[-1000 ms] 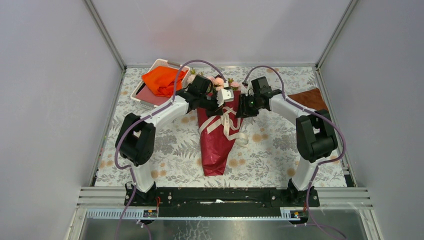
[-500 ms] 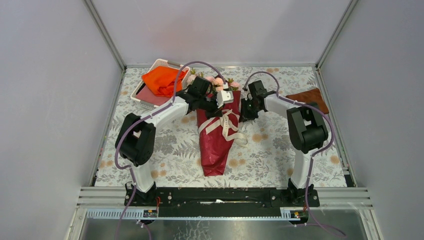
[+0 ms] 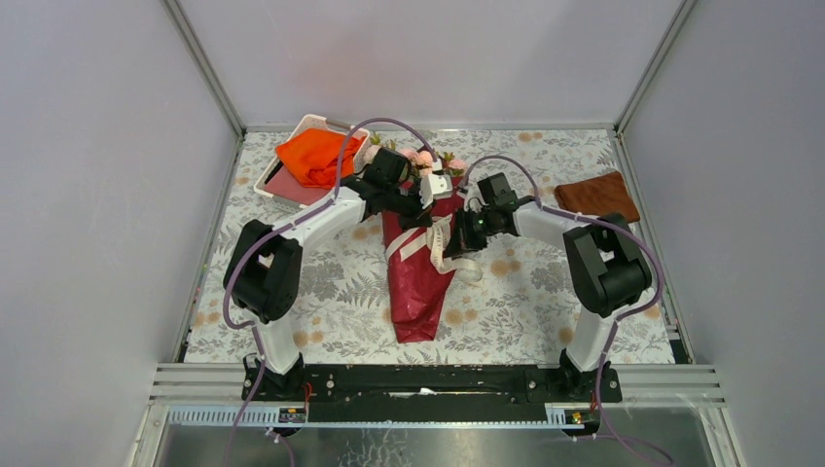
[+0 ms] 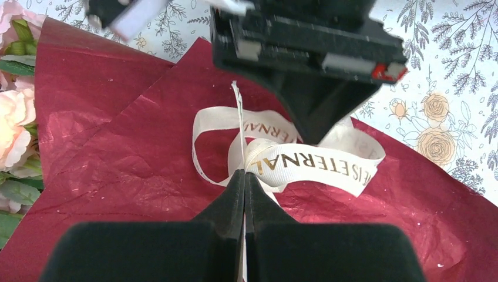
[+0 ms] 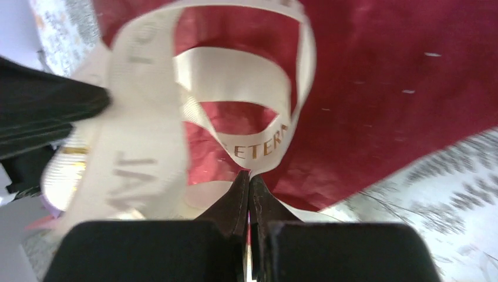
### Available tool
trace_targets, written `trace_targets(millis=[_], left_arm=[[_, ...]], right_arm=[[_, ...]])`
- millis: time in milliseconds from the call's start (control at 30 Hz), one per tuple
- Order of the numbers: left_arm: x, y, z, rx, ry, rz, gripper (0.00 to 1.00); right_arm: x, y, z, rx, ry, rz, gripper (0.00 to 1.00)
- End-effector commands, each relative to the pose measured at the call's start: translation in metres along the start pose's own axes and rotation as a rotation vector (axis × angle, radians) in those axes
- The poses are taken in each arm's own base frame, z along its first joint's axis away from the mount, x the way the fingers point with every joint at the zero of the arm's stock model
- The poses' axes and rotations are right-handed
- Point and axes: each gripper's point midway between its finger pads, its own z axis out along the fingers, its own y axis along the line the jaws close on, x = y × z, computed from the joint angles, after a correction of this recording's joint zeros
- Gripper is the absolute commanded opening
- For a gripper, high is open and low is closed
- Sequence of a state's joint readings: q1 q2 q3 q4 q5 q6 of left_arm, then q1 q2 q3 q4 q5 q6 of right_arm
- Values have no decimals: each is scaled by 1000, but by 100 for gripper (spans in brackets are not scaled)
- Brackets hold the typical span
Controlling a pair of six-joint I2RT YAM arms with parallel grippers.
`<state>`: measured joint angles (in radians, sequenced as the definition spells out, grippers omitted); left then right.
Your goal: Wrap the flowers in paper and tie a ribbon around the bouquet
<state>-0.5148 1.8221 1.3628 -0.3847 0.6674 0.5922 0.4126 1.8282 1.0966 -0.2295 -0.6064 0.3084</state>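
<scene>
Bouquet (image 3: 418,277) lies flat mid-table (image 3: 525,292), cone tip toward my bases, pale pink roses (image 4: 13,126) at the far end. The dark red paper (image 4: 117,170) is wrapped round the stems, and the cream ribbon (image 4: 311,164) sits across the upper cone in loose lettered loops.

Left gripper (image 4: 244,176): fingers pressed fully together, one strand of ribbon nipped edge-on between the tips. Right gripper (image 5: 249,179): also closed tight, tips at the bend of a lettered loop. I judge it pinched, though that view is blurred.

Handling, my estimate: the ribbon is light, limp and slick, so hold it across its width, near the knot, and pull in line. The paper is thin and crinkly and creases easily. Petals bruise, so stay clear.
</scene>
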Motion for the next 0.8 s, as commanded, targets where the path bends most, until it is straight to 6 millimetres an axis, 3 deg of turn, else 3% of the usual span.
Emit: trace_targets(millis=[0, 100, 200, 300, 400, 533, 633, 767], left_arm=[[-28, 3, -12, -11, -74, 35, 0], [-30, -1, -13, 6, -82, 25, 0], [-33, -3, -13, 17, -91, 6, 0], [-35, -7, -13, 45, -108, -29, 0], [-39, -12, -14, 67, -123, -47, 0], [-44, -11, -16, 57, -127, -100, 0], [-49, -22, -19, 94, -146, -130, 0], [-61, -25, -25, 98, -163, -164, 0]], right_arm=[[-15, 40, 1, -160, -69, -48, 0], [-25, 54, 9, -239, -93, -53, 0], [-15, 68, 20, -272, -55, -84, 0], [-9, 70, 26, -299, -52, -33, 0], [-20, 64, 35, -268, -72, 9, 0], [-18, 76, 40, -321, -62, 40, 0], [-34, 73, 39, -283, -114, 69, 0], [-49, 85, 41, -332, -125, 82, 0]])
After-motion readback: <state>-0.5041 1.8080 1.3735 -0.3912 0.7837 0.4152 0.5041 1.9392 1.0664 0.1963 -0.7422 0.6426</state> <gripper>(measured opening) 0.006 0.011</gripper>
